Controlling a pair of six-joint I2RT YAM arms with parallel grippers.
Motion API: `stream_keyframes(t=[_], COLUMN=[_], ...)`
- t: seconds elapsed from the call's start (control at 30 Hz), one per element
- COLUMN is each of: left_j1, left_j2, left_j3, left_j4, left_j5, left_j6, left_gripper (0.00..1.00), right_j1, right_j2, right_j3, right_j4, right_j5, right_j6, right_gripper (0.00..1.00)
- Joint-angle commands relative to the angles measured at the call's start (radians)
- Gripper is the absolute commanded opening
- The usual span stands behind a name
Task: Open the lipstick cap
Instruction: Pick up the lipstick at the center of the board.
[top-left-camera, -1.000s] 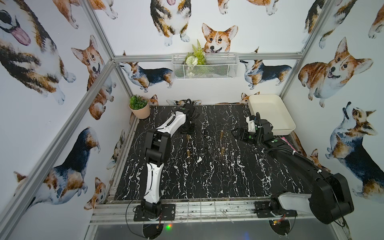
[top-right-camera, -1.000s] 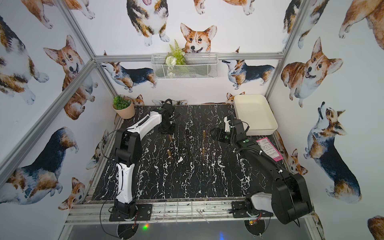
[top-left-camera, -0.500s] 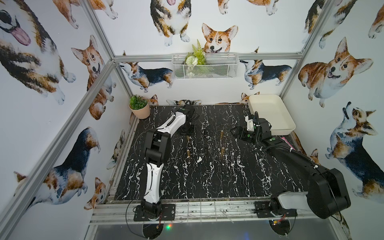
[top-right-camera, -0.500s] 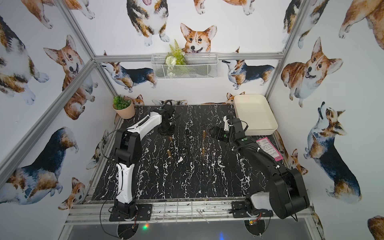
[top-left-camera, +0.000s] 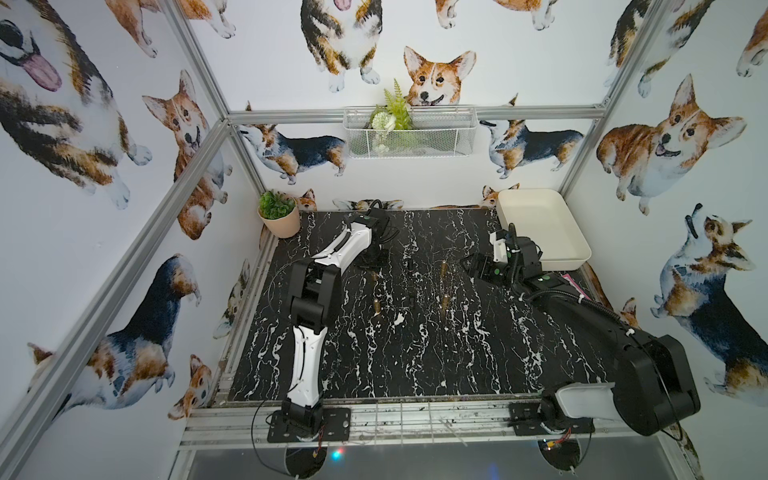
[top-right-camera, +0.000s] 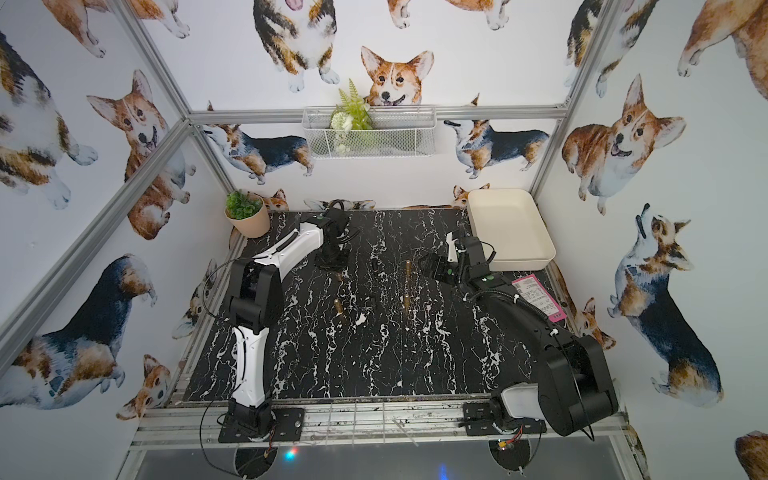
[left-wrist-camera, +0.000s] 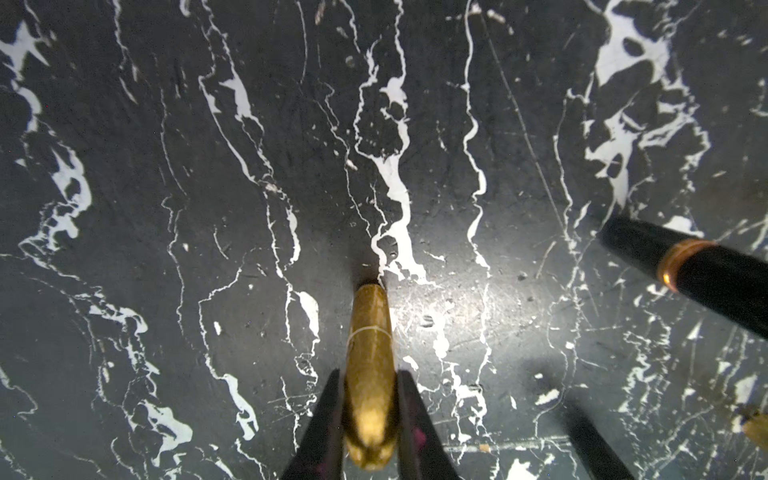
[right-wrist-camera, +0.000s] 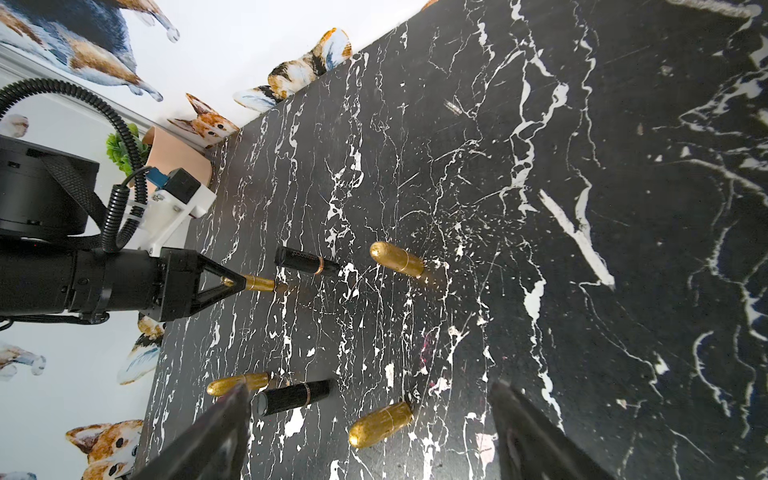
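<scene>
Several lipsticks, gold and black, stand upright on the black marble table (top-left-camera: 415, 353). My left gripper (left-wrist-camera: 370, 374) points down at the back left and is shut on the top end of a gold lipstick (left-wrist-camera: 370, 353). That lipstick's foot rests on the table, and a thin seam rings it below the fingers. In both top views the left gripper (top-left-camera: 374, 264) (top-right-camera: 331, 261) covers most of it. My right gripper (right-wrist-camera: 372, 386) (top-left-camera: 469, 264) hangs open and holds nothing. Another gold lipstick (right-wrist-camera: 380, 424) stands apart in front of it.
A black lipstick (left-wrist-camera: 685, 266) stands close beside the held one. More gold lipsticks (top-left-camera: 444, 269) (top-left-camera: 376, 306) stand mid-table. A white tray (top-left-camera: 540, 224) sits at the back right, a potted plant (top-left-camera: 278, 216) at the back left, and a pink card (top-right-camera: 540, 299) at the right edge.
My left gripper has closed on the gold lipstick. The right arm has shifted only slightly, with its jaws still open.
</scene>
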Motion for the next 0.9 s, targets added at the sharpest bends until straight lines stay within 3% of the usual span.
stream_keyframes(t=[0.0, 0.17, 0.33, 0.4, 0.6, 0.67, 0.87], left_j1=[0.001, -0.004, -0.032, -0.046, -0.07, -0.084, -0.131], left_j2=[-0.044, -0.097, -0.167, -0.201, -0.308, -0.328, -0.36], left_j3=[0.041, 0.151, 0.232, 0.24, 0.199, 0.178, 0.187], left_j4=[-0.077, -0.197, -0.296, -0.32, -0.314, -0.303, -0.285], left_j5=[0.006, 0.073, 0.166, 0.203, 0.315, 0.364, 0.465], left_j6=[0.021, 0.035, 0.026, 0.018, -0.015, -0.026, -0.055], left_gripper=[0.0, 0.0, 0.0, 0.0, 0.0, 0.0, 0.0], right_j1=[0.001, 0.006, 0.009, 0.028, 0.194, 0.237, 0.251], right_j2=[-0.011, -0.032, -0.032, -0.035, -0.06, -0.067, -0.082], right_j3=[0.023, 0.055, 0.095, 0.128, 0.234, 0.223, 0.179], right_j4=[0.015, -0.014, -0.002, -0.04, -0.282, -0.285, -0.238], right_j5=[-0.043, -0.086, -0.225, -0.271, -0.098, -0.026, -0.015], right_j6=[-0.031, -0.046, -0.001, -0.064, -0.37, -0.418, -0.472], right_gripper=[0.92, 0.91, 0.88, 0.83, 0.84, 0.84, 0.83])
